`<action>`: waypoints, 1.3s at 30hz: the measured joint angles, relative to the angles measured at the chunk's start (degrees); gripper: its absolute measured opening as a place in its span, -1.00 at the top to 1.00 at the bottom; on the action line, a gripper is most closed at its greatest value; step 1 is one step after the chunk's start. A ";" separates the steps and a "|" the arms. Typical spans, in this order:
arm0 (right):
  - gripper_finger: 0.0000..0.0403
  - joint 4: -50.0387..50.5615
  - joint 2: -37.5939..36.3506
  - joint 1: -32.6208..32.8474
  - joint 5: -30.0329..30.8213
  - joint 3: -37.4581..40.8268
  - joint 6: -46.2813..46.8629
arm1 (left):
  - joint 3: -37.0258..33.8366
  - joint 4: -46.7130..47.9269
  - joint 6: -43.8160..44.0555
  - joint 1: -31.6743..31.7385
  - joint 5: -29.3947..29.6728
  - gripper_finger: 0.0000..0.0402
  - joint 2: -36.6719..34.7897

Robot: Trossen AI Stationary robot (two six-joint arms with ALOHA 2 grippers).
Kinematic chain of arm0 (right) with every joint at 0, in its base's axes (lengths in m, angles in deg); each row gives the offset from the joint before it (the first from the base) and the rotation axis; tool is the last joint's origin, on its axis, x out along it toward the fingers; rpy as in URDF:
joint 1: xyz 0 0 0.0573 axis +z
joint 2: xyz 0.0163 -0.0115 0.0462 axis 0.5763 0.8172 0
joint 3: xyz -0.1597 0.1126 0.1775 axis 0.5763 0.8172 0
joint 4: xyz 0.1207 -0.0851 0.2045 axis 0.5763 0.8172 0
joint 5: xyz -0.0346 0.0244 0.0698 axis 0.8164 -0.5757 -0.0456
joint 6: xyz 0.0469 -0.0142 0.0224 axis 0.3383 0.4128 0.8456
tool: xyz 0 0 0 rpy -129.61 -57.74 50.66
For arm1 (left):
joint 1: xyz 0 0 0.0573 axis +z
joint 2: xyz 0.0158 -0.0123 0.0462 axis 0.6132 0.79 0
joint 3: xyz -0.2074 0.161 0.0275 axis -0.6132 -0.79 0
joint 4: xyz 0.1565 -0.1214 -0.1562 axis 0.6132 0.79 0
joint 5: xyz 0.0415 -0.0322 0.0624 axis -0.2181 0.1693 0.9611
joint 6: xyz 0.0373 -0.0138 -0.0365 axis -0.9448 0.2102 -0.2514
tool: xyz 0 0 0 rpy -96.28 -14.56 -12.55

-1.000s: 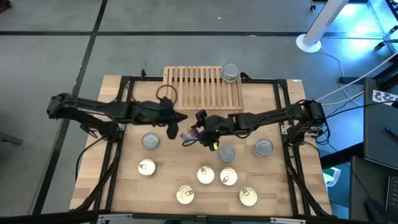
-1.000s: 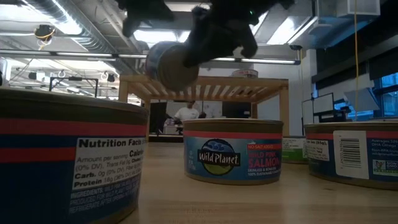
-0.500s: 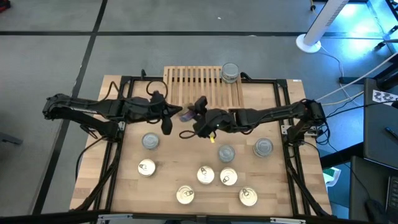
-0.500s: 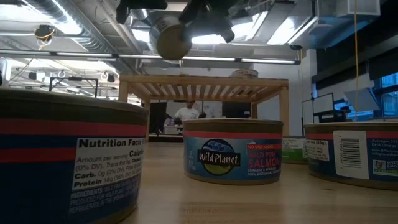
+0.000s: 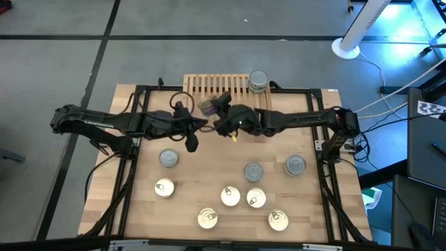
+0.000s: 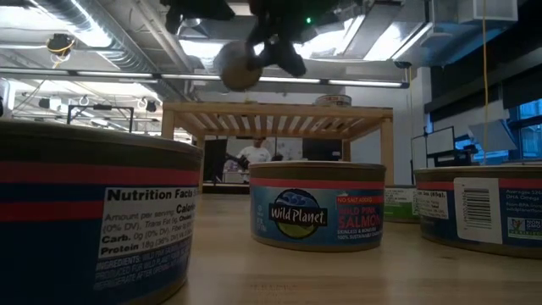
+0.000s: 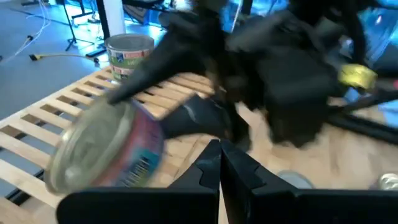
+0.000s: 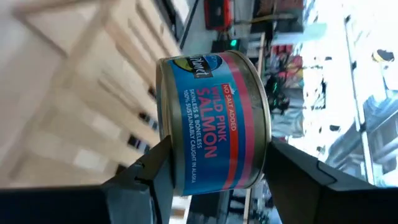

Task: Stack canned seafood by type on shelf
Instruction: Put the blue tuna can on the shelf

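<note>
My right gripper (image 5: 211,109) is shut on a salmon can (image 8: 214,118) with a blue and pink label, in the air above the near left part of the slatted wooden shelf (image 5: 233,103). The low view shows that can (image 6: 239,66) above the shelf top. Two other cans stand stacked on the shelf's far right corner. Several cans stand on the table, three with silver lids (image 5: 168,158) and several with gold ones (image 5: 231,196). My left gripper (image 5: 191,138) hangs shut just left of the held can, touching nothing. My right gripper pinches the can between its two fingers, one on each flat end (image 8: 163,155), the lid and the bottom. The fingers come nearly level from the table's right side. The can lies tipped on its side, lifted clear above the shelf (image 7: 81,155).
The shelf stands at the table's far edge between the two arms. Its slats are bare left of the standing cans. Cans crowd the near half of the table (image 5: 278,220). Black frame rails (image 5: 139,125) run along the table's sides.
My right gripper has risen and gone toward the table's far edge, from above the table's middle to above the shelf, rolling its wrist on the way. The can has gone with it, staying clear of everything, and its flat end has turned.
</note>
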State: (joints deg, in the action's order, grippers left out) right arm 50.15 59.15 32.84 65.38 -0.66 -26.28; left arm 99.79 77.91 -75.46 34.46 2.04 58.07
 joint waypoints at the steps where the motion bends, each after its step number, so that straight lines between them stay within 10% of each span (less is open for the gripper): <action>1: 0.00 0.04 0.29 -0.56 0.06 0.01 -0.06 | 0.00 -0.31 -0.64 0.12 0.17 1.00 0.40; 39: -0.26 -1.92 5.37 -2.92 -1.51 0.10 -1.70 | 0.00 -1.45 -5.91 8.79 4.05 1.00 9.61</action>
State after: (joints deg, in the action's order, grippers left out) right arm 48.23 64.52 29.91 63.87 -0.56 -27.98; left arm 99.79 76.46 -81.37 43.25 6.09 67.68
